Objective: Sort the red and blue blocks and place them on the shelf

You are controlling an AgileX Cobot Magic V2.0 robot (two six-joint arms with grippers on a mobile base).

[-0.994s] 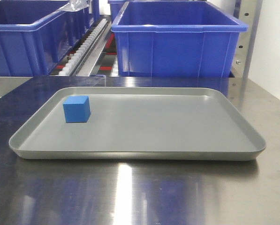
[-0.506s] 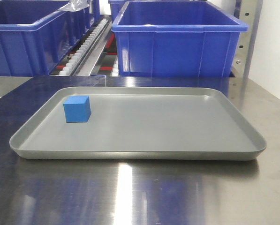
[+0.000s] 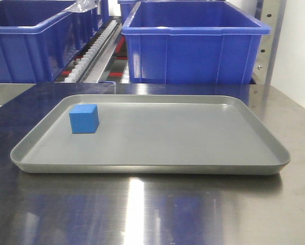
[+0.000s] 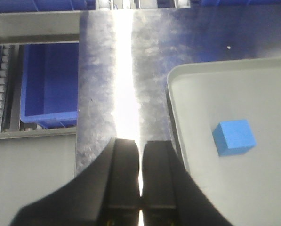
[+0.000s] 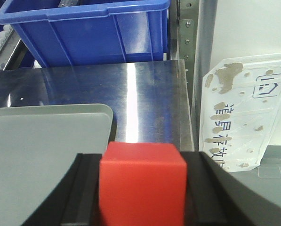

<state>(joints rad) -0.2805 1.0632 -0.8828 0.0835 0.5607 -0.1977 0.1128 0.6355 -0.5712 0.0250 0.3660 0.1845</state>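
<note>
Two cubes: the red block (image 5: 141, 183) is pinched between the black fingers of the right gripper (image 5: 141, 200), near a corner of the grey tray (image 3: 152, 169). The left gripper (image 4: 140, 162) hangs over the steel table (image 3: 142, 212) beside the tray's rim, its jaws drawn to a thin slit and gripping nothing. The blue block (image 3: 84, 118) rests in the tray's far-left part. Beyond it, blue bins (image 3: 193, 46) sit on the shelf (image 3: 97, 48).
</note>
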